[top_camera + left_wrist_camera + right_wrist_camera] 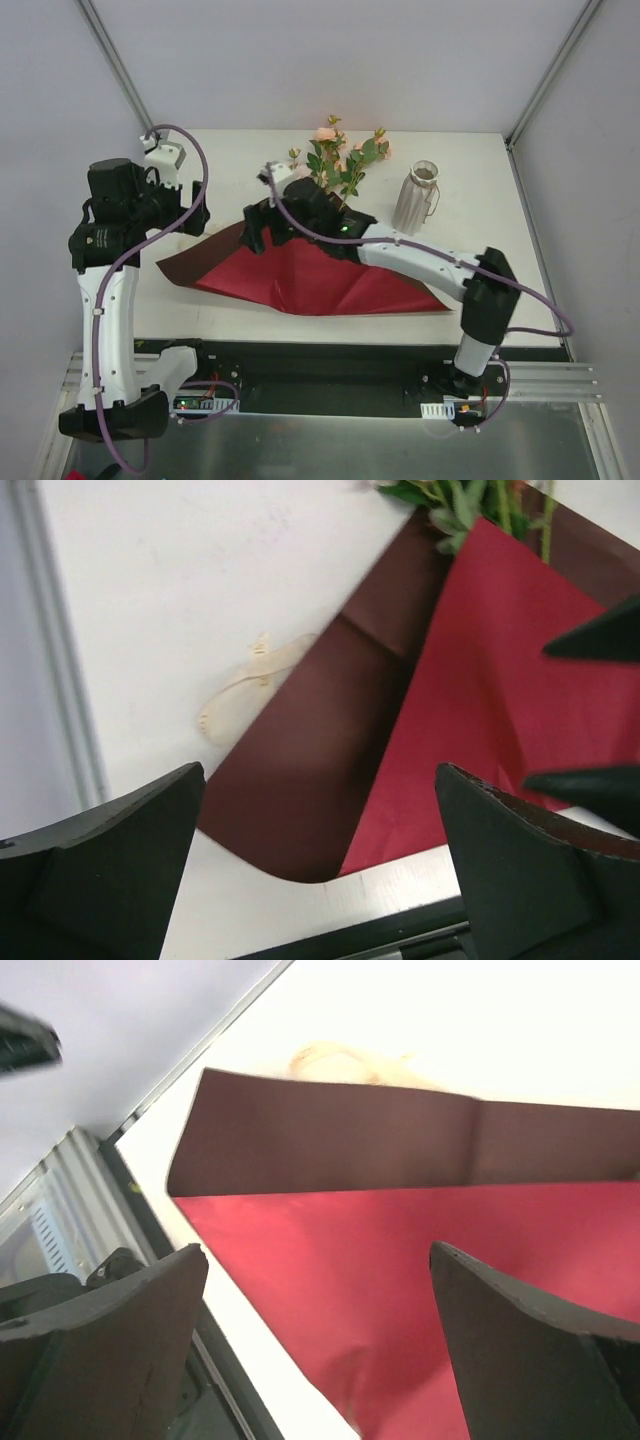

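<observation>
Currently both grippers hang over the wrapping paper (320,285), which lies mid-table with the flowers (340,165) at its far edge. Left gripper (318,780) has its fingers spread above the dark corner; right gripper (320,1252) is spread too, holding nothing. I judge this a pre-grasp approach, and the next move calls for pinching a paper edge cleanly.

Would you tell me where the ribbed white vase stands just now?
In the top view the vase stands upright, right of the flowers and beyond the red paper.

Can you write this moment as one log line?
left gripper: open, over paper corner | right gripper: open, over paper | flowers, vase: far side | ribbon: at paper's edge
</observation>
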Robot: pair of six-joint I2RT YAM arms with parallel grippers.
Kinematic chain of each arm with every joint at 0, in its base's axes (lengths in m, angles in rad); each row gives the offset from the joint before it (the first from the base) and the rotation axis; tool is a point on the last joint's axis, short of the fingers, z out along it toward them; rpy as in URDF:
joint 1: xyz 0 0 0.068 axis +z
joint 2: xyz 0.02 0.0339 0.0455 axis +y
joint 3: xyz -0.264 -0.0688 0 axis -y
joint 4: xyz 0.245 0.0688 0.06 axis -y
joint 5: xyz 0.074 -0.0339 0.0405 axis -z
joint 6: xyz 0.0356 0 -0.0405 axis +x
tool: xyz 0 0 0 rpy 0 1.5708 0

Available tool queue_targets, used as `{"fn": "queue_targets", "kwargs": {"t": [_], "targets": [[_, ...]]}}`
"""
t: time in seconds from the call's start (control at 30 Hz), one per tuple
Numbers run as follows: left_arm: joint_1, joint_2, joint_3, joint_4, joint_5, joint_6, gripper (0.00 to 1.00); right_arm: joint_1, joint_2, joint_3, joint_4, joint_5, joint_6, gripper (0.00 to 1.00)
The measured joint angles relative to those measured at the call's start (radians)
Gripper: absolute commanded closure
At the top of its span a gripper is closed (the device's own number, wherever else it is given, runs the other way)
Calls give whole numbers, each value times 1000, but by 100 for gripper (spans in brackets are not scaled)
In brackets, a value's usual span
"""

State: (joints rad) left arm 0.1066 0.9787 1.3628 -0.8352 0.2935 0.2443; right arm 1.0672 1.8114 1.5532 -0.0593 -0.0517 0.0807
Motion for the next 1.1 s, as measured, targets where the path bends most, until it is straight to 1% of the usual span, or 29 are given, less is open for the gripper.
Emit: {"fn": "queue_targets", "kwargs": {"t": [0.07, 0.1, 0.17, 0.23, 0.33, 0.43, 0.5, 0.6, 0.7, 0.8, 0.83, 0.9, 1.0, 1.03, 1.07, 1.1], "targets": [[-1, 39, 6, -16, 71, 10, 1, -41, -91, -63, 2, 25, -4, 4], [-3, 62, 6, -18, 102, 14, 1, -65, -147, -101, -1, 45, -7, 2], [-33, 146, 7, -19, 167, 26, 1, -114, -252, -172, -5, 86, -13, 1], [-83, 240, 8, -19, 206, 40, 1, -151, -349, -248, -9, 127, -20, 3], [-193, 441, 11, -14, 256, 76, 1, -173, -457, -364, -18, 176, -30, 8], [-257, 619, 53, -32, 291, 105, 1, -175, -537, -481, -40, 216, -32, 12], [-272, 729, 111, -36, 318, 120, 1, -174, -581, -549, -61, 240, -31, 14], [-274, 847, 206, -37, 347, 142, 1, -175, -645, -623, -93, 271, -27, 16], [-278, 925, 276, -37, 357, 162, 1, -175, -718, -661, -120, 297, -18, 19], [-290, 996, 320, -37, 362, 169, 6, -175, -783, -668, -132, 315, -14, 21], [-294, 1022, 329, -35, 366, 172, 12, -175, -801, -668, -132, 320, -14, 22], [-303, 1053, 330, -37, 377, 178, 21, -179, -825, -668, -133, 328, -13, 23], [-325, 1077, 322, -40, 378, 196, 38, -195, -836, -668, -137, 328, -14, 25], [-336, 1077, 315, -41, 378, 200, 45, -203, -836, -667, -141, 328, -14, 26], [-345, 1077, 312, -44, 378, 205, 62, -212, -836, -667, -145, 327, -14, 27], [-352, 1077, 310, -45, 378, 210, 70, -222, -836, -667, -150, 327, -14, 28]]}}
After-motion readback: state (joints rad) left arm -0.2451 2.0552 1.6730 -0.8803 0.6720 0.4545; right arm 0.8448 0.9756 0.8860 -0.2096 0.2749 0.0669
